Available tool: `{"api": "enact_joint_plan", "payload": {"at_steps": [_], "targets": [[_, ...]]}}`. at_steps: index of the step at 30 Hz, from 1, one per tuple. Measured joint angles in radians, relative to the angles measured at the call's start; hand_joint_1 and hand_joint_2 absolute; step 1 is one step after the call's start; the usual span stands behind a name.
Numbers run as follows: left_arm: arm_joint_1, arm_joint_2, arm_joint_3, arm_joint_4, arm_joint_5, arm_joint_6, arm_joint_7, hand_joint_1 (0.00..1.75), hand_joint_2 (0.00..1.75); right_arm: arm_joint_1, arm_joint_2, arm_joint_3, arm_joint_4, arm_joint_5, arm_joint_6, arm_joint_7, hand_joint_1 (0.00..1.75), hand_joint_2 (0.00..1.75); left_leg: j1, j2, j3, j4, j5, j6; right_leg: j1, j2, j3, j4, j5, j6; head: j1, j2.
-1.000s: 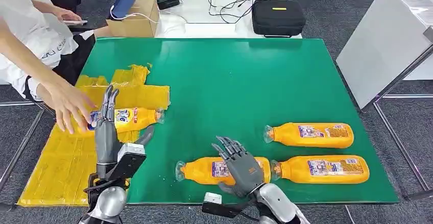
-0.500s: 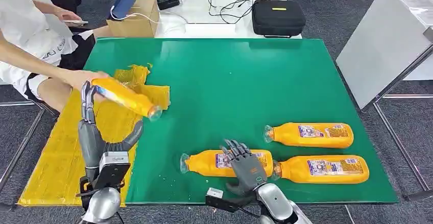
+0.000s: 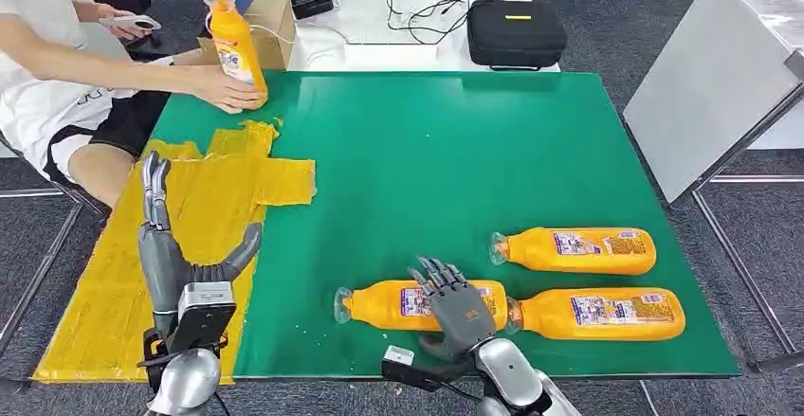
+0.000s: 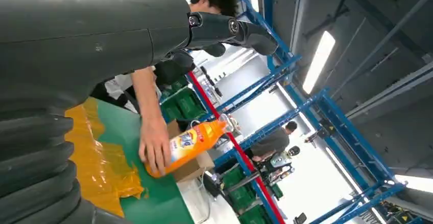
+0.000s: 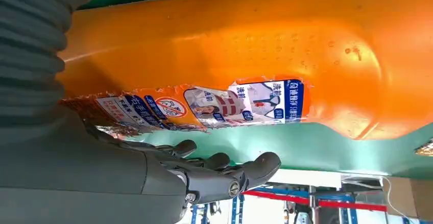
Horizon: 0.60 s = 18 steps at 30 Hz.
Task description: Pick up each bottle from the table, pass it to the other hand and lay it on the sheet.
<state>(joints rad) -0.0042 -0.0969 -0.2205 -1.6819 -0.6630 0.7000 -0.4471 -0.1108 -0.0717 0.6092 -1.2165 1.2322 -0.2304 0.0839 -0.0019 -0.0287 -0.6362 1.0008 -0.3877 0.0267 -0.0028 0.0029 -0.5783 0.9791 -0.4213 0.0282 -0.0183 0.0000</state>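
**Near bottle under right fingers**

Lying on its side near the table's front edge: bottle, under the right hand's spread fingers; grip unclear. Left hand spread, empty, over the sheet. Upright bottle at the far corner, in a person's hand.

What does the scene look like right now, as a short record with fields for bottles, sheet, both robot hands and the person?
bottles lying on table: three orange bottles; nearest bottle, far right bottle, near right bottle
upright bottle: at the table's far left corner, held by a person's hand
yellow sheet: on the table's left side, no bottle on it
left robot hand: raised over the sheet, fingers apart, holding nothing
right robot hand: fingers spread over the nearest bottle, grip not closed
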Motion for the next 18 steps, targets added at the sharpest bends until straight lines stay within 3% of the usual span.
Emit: {"api": "enact_joint_plan", "payload": {"at_steps": [18], "targets": [[0.001, 0.000, 0.004, 0.000, 0.012, -0.006, 0.007, 0.00, 1.75, -0.002, 0.000, -0.002, 0.014, 0.061, 0.014, 0.047, 0.00, 1.75, 0.000, 0.000, 0.002, 0.000, 0.000, 0.000, 0.000, 0.000, 0.001, 0.000, 0.000, 0.000, 0.000, 0.000]]}}
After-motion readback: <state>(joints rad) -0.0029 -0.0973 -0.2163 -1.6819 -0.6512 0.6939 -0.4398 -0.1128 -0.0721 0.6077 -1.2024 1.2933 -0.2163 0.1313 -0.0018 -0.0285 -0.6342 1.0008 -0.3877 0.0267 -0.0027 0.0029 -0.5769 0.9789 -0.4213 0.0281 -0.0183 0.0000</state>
